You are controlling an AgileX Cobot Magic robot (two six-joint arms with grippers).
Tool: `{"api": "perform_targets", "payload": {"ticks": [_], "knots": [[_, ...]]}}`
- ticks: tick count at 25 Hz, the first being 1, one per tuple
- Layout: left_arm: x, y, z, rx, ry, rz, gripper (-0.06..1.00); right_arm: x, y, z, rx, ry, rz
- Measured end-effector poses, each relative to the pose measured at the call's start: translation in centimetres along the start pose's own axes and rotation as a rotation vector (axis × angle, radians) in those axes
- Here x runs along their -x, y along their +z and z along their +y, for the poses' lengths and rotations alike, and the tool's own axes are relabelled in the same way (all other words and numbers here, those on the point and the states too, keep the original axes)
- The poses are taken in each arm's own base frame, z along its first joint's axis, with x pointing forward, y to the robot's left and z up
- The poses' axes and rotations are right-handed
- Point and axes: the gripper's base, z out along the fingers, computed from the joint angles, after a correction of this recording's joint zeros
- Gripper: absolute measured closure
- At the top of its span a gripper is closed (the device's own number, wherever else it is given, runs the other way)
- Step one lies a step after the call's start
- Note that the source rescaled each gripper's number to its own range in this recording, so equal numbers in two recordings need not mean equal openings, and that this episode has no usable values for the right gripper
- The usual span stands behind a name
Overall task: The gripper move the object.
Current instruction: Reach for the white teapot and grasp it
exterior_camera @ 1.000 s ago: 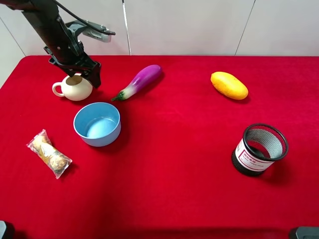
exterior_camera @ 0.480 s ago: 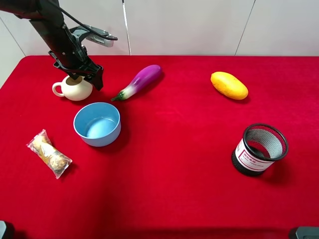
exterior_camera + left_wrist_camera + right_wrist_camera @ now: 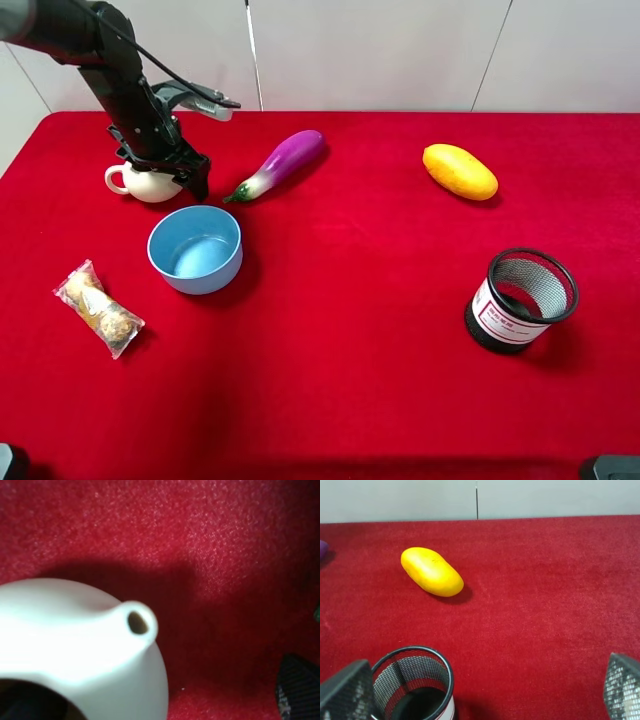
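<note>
The cream-white teapot (image 3: 140, 185) stands at the table's back left, its loop handle pointing left. My left gripper (image 3: 172, 172) is down over the pot's right side and hides its opening. In the left wrist view the teapot (image 3: 75, 645) takes up the lower left with its short spout (image 3: 140, 625) showing. One black fingertip (image 3: 297, 690) stands clear of the pot's wall, and a dark shape sits by the pot's opening. The jaws look open around the wall. My right gripper (image 3: 484, 687) is open and empty, its fingers wide apart above a mesh cup.
A light blue bowl (image 3: 195, 248) sits just in front of the teapot. A purple eggplant (image 3: 280, 163) lies to its right. A yellow mango (image 3: 459, 171), a black mesh cup (image 3: 520, 298) and a wrapped snack (image 3: 97, 307) also lie on the red cloth (image 3: 340, 350).
My left gripper has come lower and slightly right onto the teapot's right side. The teapot has stayed in place. Nothing else has moved.
</note>
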Motion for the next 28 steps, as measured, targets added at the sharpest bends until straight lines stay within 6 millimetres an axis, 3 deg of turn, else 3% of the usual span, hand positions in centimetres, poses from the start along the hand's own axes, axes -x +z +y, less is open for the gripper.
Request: {"api": "perform_targets", "payload": {"ticks": [7, 10, 13, 18, 28], "knots": [[-0.3, 1.6, 0.0, -0.011, -0.002, 0.038, 0.18, 0.0, 0.0, 0.0, 0.0, 0.0, 0.0], [-0.3, 1.6, 0.0, -0.01, -0.001, 0.036, 0.25, 0.0, 0.0, 0.0, 0.0, 0.0, 0.0], [-0.3, 1.6, 0.0, -0.009, 0.001, 0.037, 0.46, 0.0, 0.0, 0.0, 0.0, 0.0, 0.0], [-0.3, 1.6, 0.0, -0.008, 0.001, 0.036, 0.91, 0.0, 0.0, 0.0, 0.0, 0.0, 0.0], [-0.2, 1.6, 0.0, -0.009, 0.001, 0.035, 0.93, 0.0, 0.0, 0.0, 0.0, 0.0, 0.0]]}}
